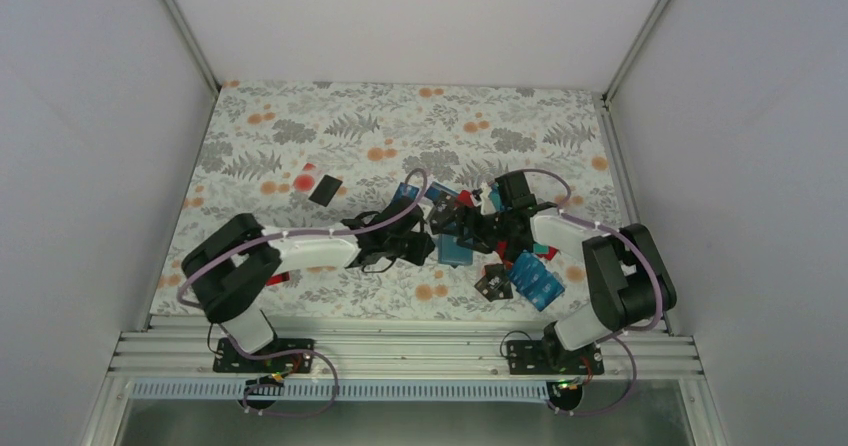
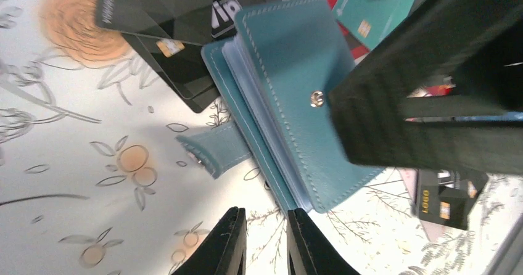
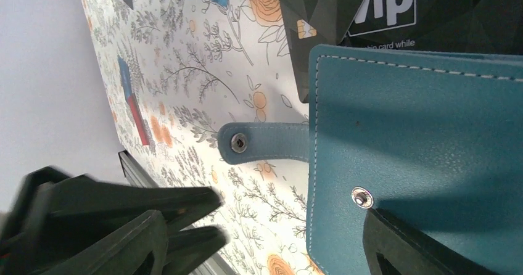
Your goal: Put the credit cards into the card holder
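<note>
The teal card holder (image 2: 290,59) lies on the flowered cloth with its snap strap (image 2: 216,148) undone and sticking out. In the top view the card holder (image 1: 455,251) sits at the middle, between both arms. My left gripper (image 2: 266,216) hovers just off its near corner, jaws a narrow gap apart with only cloth between them. My right gripper (image 3: 265,219) is open wide, and one of its fingers (image 3: 413,247) hovers over the cover (image 3: 419,133) beside the snap stud. Black credit cards (image 2: 166,4) lie partly under the holder. Teal and red ones (image 2: 376,10) lie beyond it.
More cards are scattered: a black one (image 1: 324,188) and a red one (image 1: 305,179) at far left, blue ones (image 1: 535,279) and a black one (image 1: 492,283) at near right. White walls enclose the table. A metal rail (image 1: 400,351) runs along its near edge.
</note>
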Tool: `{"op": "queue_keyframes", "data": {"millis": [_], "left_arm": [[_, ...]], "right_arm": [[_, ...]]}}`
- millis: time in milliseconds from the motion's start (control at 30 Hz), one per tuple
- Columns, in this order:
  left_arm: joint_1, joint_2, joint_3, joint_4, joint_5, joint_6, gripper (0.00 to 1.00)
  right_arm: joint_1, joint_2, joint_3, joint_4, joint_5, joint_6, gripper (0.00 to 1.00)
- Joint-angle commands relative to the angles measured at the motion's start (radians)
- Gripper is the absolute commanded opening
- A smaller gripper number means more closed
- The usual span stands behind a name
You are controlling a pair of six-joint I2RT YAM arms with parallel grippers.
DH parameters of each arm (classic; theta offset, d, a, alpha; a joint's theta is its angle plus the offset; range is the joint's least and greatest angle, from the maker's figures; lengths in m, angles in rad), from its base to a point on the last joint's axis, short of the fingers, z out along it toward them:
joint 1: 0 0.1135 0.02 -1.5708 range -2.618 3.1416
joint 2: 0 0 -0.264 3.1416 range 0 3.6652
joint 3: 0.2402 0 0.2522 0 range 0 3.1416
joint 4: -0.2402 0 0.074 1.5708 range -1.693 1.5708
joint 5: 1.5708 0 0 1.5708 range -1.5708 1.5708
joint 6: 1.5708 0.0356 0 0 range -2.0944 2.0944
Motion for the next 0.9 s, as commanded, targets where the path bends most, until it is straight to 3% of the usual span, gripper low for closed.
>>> {"op": "queue_keyframes", "data": {"millis": [0,200,533,867], "left_arm": [[0.013,-0.115,-0.044,-0.060,-0.076,-0.033,0.20],[0.080,-0.158,-0.076,-0.069,-0.099,-0.014,0.29],[0.138,-0.013,-0.028,0.036,0.001,0.040,0.21],[0.139,0.155,0.060,0.114,0.122,0.082,0.18]], "right_arm": [[0.014,0.041,0.019,0.013,0.060,-0.016,0.80],[0.014,0.072,-0.003,0.004,0.093,-0.038,0.78],[0.010,0.068,0.003,-0.018,0.113,-0.062,0.68],[0.010,0.075,0.020,-0.018,0.090,-0.126,0.51]]}}
